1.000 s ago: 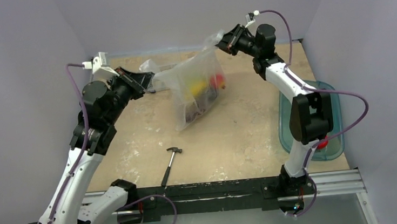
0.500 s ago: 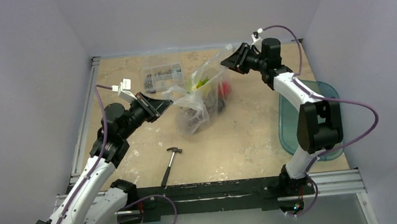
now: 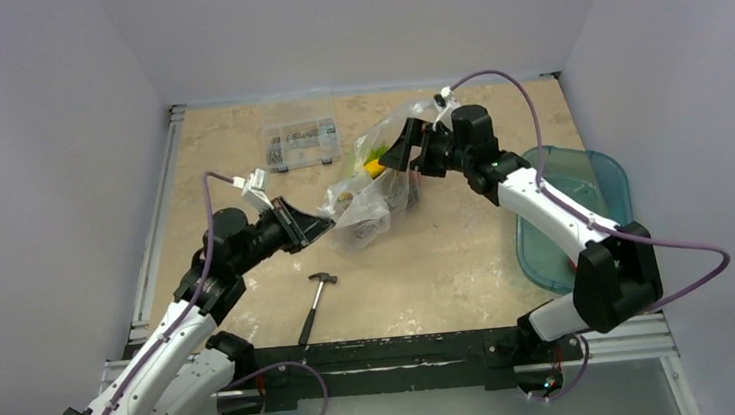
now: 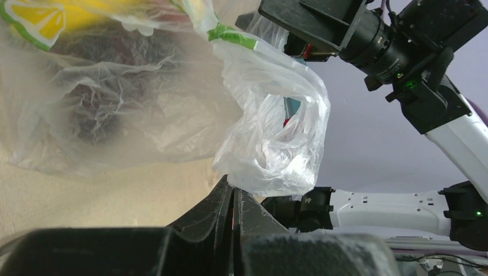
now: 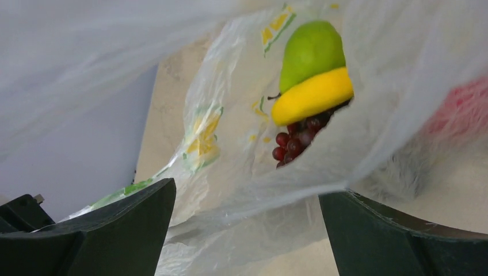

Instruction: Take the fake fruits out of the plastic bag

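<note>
The plastic bag point(image 3: 367, 195) lies slumped on the table, thin and crinkly. My left gripper point(image 3: 325, 225) is shut on a bunched corner of it; in the left wrist view the film point(image 4: 270, 138) rises straight out of the closed jaw tips point(image 4: 233, 188). My right gripper point(image 3: 405, 150) stands open at the bag's far side, film draped between its fingers point(image 5: 115, 230) without being pinched. Inside the bag lie a green fruit point(image 5: 311, 52), a yellow banana point(image 5: 313, 95) and dark red grapes point(image 5: 293, 144). A red fruit point(image 5: 460, 106) shows blurred through the film.
A small hammer point(image 3: 316, 294) lies near the front middle of the table. A clear box of small parts point(image 3: 301, 143) sits at the back left. A teal tray point(image 3: 585, 214) lies on the right, under my right arm.
The bag has come down from hanging stretched between both grippers. My right gripper has let go of its top edge, opened wide and moved down and toward the front. The left arm lowered toward the front, still gripping.
</note>
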Robot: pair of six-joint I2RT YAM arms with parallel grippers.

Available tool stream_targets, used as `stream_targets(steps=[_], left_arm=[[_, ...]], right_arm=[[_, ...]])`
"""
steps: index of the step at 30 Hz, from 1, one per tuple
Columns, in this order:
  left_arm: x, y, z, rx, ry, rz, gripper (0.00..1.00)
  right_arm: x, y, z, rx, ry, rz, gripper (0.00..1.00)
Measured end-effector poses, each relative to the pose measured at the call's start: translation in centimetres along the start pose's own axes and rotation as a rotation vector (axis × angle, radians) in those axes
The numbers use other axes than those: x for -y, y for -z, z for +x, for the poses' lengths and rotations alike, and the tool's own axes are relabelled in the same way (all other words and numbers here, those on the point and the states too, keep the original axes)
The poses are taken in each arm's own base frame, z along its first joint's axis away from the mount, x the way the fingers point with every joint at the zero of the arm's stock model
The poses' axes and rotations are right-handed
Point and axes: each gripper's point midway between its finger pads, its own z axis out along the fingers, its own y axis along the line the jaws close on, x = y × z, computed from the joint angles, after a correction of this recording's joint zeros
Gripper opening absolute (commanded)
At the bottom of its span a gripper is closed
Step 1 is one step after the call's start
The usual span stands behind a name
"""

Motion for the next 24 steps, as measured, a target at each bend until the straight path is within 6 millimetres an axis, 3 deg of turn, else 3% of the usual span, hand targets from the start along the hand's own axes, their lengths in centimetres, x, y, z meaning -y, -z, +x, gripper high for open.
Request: stream_targets(steps=[4,7,9,13,14,16,18,21,22,24], left_arm=[[-0.8,-0.2,2.1,-0.057,-0.001,-0.012,0.0],[-1.7,-0.1,4.0,-0.109,0.006,-0.032,0.0],[-2.5,-0.1,5.1,-0.138,0.017,-0.05,0.01],[-4.5,0.3,6.9,-0.198,0.03,-0.115,0.23],[-4.8,0.5,7.2,-0.215,0.022,-0.133,0.34],[-5.0,1.1,7.4,-0.25,-0.009,-0.165,0.42],[-3.9,1.4,6.5,-0.268,-0.059,-0.172,0.5],[-0.5,1.7,3.8,-0.263,-0.165,-0.136,0.65],[1.0,1.7,2.7,-0.253,-0.201,-0.117,0.76],[3.9,1.9,0.2,-0.225,-0.287,-0.087,0.83]], right_arm=[[0.6,0.3,2.4,-0.006,-0.054,0.036,0.83],[1.6,0.0,3.9,-0.015,-0.085,0.064,0.46],[2.3,-0.2,4.8,-0.019,-0.102,0.077,0.27],[2.7,-0.3,5.5,-0.014,-0.11,0.07,0.02],[2.6,-0.3,5.4,-0.007,-0.107,0.065,0.0],[2.3,-0.1,5.1,0.006,-0.095,0.052,0.0],[1.8,0.2,4.6,0.028,-0.078,0.033,0.0],[0.8,0.8,3.6,0.064,-0.048,0.002,0.0],[0.6,0.9,3.4,0.073,-0.04,-0.006,0.0],[0.4,1.1,3.3,0.082,-0.026,-0.019,0.0]])
